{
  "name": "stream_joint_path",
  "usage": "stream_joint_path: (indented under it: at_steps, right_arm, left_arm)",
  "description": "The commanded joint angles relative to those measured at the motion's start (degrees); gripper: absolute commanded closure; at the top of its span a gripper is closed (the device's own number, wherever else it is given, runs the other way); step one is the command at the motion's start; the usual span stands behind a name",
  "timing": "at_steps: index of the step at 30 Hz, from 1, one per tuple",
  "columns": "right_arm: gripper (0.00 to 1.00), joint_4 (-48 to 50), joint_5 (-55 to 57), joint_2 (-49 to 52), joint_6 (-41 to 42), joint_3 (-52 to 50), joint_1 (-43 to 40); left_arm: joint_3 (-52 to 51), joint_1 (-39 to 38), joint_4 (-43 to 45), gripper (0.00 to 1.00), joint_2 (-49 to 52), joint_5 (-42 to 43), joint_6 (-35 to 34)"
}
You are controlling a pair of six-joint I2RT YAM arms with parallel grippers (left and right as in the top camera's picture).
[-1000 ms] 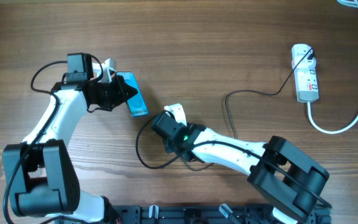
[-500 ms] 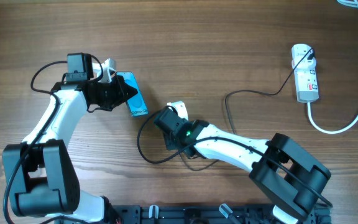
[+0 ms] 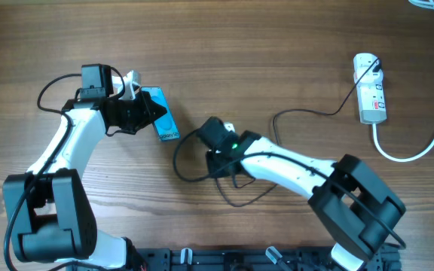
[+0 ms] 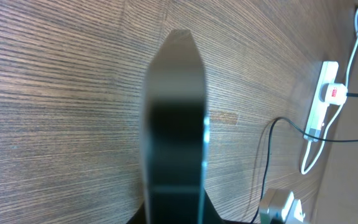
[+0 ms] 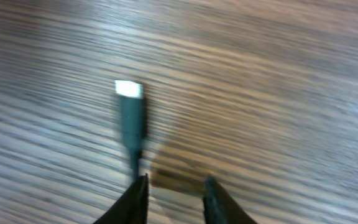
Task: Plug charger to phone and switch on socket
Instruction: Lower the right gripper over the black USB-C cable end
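My left gripper (image 3: pixel 143 113) is shut on the phone (image 3: pixel 164 113), whose teal-blue screen shows in the overhead view. In the left wrist view the phone (image 4: pixel 174 124) appears edge-on as a dark slab. My right gripper (image 3: pixel 208 129) is just right of the phone and is part open at the charger (image 3: pixel 307 113), a thin black cable. In the right wrist view the connector (image 5: pixel 130 106), dark with a pale tip, lies on the table past the open fingers (image 5: pixel 174 190). The socket (image 3: pixel 369 89) lies at the far right with a black plug in it.
A thick white cord (image 3: pixel 420 147) curves from the socket to the top right corner. The charger's slack loops on the wood (image 3: pixel 181 164) below the right gripper. The socket's red switch (image 4: pixel 335 93) shows in the left wrist view.
My right gripper has moved a little to the right, and the cable loop has shifted with it. The left arm and the phone have not moved.
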Motion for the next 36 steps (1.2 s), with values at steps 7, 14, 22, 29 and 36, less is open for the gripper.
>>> stream_joint_path:
  at_steps: [7, 14, 22, 29, 36]
  right_arm:
    - [0.67, 0.35, -13.66, 1.51, -1.31, 0.59, -2.95]
    - [0.63, 0.81, -4.83, 2.67, 0.13, 0.59, -0.94]
    - [0.61, -14.97, 6.21, 5.29, 0.09, 6.16, -0.72]
    - [0.57, -14.95, -6.78, 5.29, -5.68, 11.06, -0.63]
    - [0.53, -10.64, 3.04, 5.66, -1.53, 11.06, 2.78]
  left_arm:
    - [0.33, -0.11, 0.44, 0.96, -0.04, 1.4, 1.18]
    - [0.33, -0.11, 0.55, 0.96, -0.04, 2.01, 1.2]
    - [0.33, -0.11, 0.55, 0.96, -0.04, 2.01, 1.2]
    - [0.33, -0.11, 0.55, 0.96, -0.04, 2.45, 1.2]
    - [0.33, -0.11, 0.55, 0.96, -0.04, 2.45, 1.18]
